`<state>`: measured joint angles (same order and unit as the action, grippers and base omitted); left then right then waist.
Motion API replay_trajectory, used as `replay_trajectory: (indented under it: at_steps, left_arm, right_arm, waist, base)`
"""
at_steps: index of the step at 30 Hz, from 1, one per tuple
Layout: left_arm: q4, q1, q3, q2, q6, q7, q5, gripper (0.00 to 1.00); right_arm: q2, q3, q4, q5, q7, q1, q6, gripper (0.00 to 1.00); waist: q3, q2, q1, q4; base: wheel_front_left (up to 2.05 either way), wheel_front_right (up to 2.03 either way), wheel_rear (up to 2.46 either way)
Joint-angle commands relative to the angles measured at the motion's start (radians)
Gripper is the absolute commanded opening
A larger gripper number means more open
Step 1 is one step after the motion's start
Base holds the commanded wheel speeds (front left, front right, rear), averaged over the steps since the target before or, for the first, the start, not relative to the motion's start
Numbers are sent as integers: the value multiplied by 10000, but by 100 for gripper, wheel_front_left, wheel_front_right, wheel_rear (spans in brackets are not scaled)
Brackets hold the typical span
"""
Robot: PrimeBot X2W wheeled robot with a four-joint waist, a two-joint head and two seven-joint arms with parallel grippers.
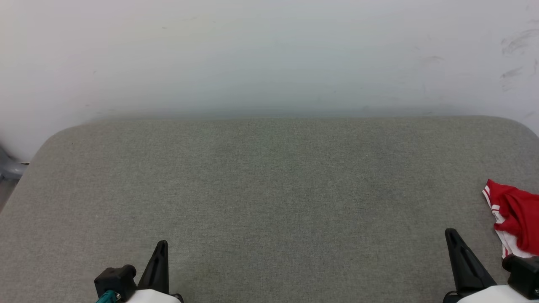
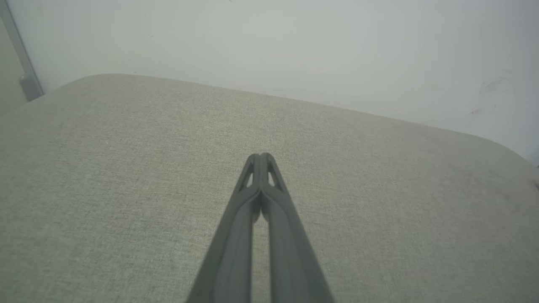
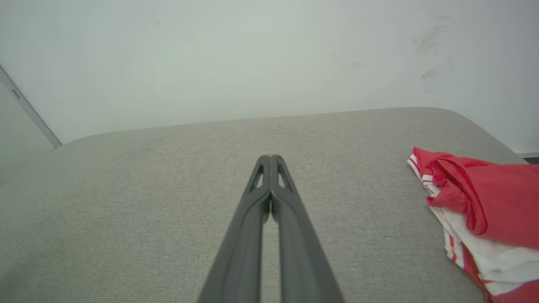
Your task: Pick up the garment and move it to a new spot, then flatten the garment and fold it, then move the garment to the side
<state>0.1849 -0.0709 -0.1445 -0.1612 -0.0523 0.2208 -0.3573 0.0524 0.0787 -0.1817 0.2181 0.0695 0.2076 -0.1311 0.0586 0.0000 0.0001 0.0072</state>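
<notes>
Garment [image 1: 516, 219]: you find it at the right edge of the head view, a little below mid-height, lying crumpled on the grey fabric table [image 1: 269, 181]. The frame cuts it off, so you cannot tell its full outline. The visible part runs steeply from an upper-left corner down toward the lower right, with its long axis close to vertical in the frame. The red-and-white striped trim faces the frame's left, and red cloth is bunched over white.

In the right wrist view the garment lies along the right edge, from mid-height to the lower right corner, with its striped corner pointing to the upper left.

Right end effector [image 1: 451, 232]: it stands at the lower right of the head view, just left of the garment. Its fingers are not touching the cloth; they are pressed together and grip nothing.

Left end effector [image 1: 162, 245]: it stands at the lower left, well apart from the garment, likewise closed and empty. The left wrist view shows you its fingertips meeting above the table.

A pale wall [image 1: 269, 54] rises behind the table's far edge, across the top of the head view.
</notes>
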Motion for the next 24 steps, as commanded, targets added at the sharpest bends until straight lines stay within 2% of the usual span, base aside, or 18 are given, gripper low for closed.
replay_trajectory:
  at_steps: [1, 16, 24]
  left_arm:
    - [-115, 341, 182, 14, 114, -141, -545, 0]
    - [0, 639, 658, 236, 463, -776, -2982, 0]
    - [58, 772, 858, 323, 609, -1040, -3981, 0]
  right_arm:
    - [65, -16, 37, 665, -55, -321, 0, 0]
    - [173, -89, 910, 3491, -73, -937, 1, 0]
    - [200, -106, 1253, 4630, -71, -1178, 2, 0]
  waist:
    - [-12, 0, 0, -2]
    - [-89, 0, 0, -12]
    - [-125, 0, 0, -16]
  base:
    - [0, 0, 0]
    - [0, 0, 0]
    - [0, 0, 0]
